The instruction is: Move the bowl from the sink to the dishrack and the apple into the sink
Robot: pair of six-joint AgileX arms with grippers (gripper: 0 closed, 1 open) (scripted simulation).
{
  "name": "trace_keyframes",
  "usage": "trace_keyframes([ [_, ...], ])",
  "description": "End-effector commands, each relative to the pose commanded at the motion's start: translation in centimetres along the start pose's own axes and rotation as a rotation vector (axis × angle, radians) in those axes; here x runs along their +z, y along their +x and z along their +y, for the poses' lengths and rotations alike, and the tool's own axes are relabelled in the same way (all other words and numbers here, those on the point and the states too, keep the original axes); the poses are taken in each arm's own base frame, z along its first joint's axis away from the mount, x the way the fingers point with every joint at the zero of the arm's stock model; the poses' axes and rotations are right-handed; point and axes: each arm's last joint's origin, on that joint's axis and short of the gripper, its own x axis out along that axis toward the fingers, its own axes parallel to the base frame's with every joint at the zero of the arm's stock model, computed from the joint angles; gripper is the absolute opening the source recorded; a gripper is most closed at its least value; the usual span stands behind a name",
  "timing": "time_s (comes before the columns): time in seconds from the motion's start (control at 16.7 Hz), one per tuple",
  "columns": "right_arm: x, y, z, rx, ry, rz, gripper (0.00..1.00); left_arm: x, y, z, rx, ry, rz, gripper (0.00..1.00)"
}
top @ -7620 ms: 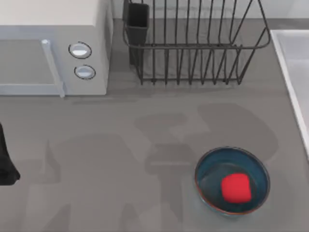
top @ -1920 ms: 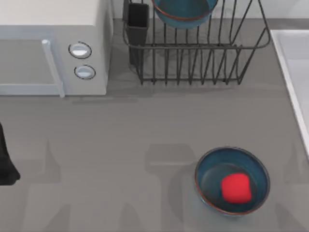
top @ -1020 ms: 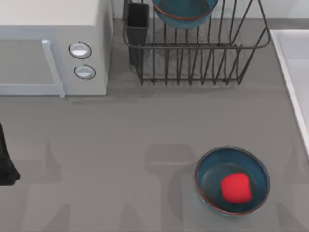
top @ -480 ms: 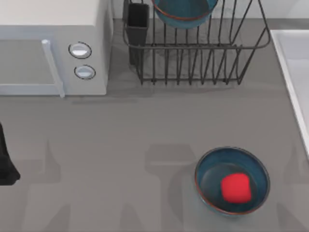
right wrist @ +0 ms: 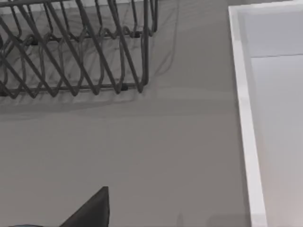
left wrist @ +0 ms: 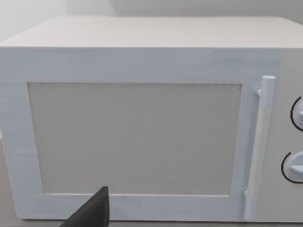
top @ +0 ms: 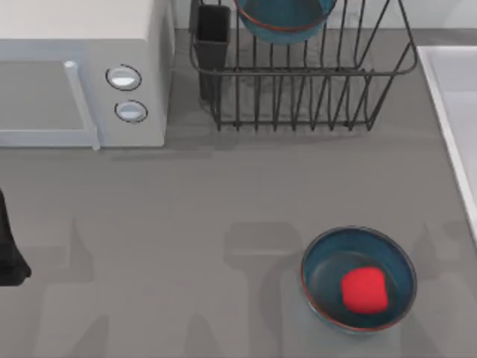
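A dark bit of my left hand (left wrist: 90,215) pokes up in the left wrist view. I cannot tell if that hand is spread apart or pressed together. It holds nothing that I can see. Right in front of it is the white microwave (left wrist: 137,132), with its long handle (left wrist: 258,151) and two round knobs (left wrist: 296,165) at the side. From above, the left arm (top: 7,250) is a dark shape at the left edge of the tabletop (top: 186,209), near the microwave's front.

A dark bit of my right hand (right wrist: 90,210) shows in the right wrist view. I cannot tell if it is apart or together either. It hangs over bare grey tabletop, between the dishrack (right wrist: 71,71) and the sink (right wrist: 244,118).

The bowl (top: 283,19) sits in the dishrack (at the far edge of the top view), behind the black bars and just beside the dark cup (top: 212,33) at the rack's corner. The dishrack stands next to the microwave.

The apple (top: 364,289) is not in the sink yet. It lies inside the other bowl (top: 320,261), which rests on the tabletop near the front, close to the sink's rim. The sink is at the right side of the tabletop.
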Motion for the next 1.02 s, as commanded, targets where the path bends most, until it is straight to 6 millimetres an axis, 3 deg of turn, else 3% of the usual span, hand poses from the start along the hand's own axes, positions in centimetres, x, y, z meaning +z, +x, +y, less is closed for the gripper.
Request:
trace_keyframes([
  [0.24, 3.3, 2.6, 2.7, 0.031, 0.051, 0.346, 1.0, 0.0, 0.0, 0.0, 0.0, 0.0, 0.0, 1.0],
  [0.48, 5.0, 7.1, 6.6, 0.0, 0.057, 0.679, 1.0, 0.0, 0.0, 0.0, 0.0, 0.0, 0.0, 1.0],
  [0.72, 4.2, 11.3, 10.8, -0.086, 0.032, 0.967, 1.0, 0.0, 0.0, 0.0, 0.0, 0.0, 0.0, 1.0],
  [1.02, 3.0, 13.3, 14.4, -0.19, 0.006, 1.161, 1.0, 0.0, 0.0, 0.0, 0.0, 0.0, 0.0, 1.0],
])
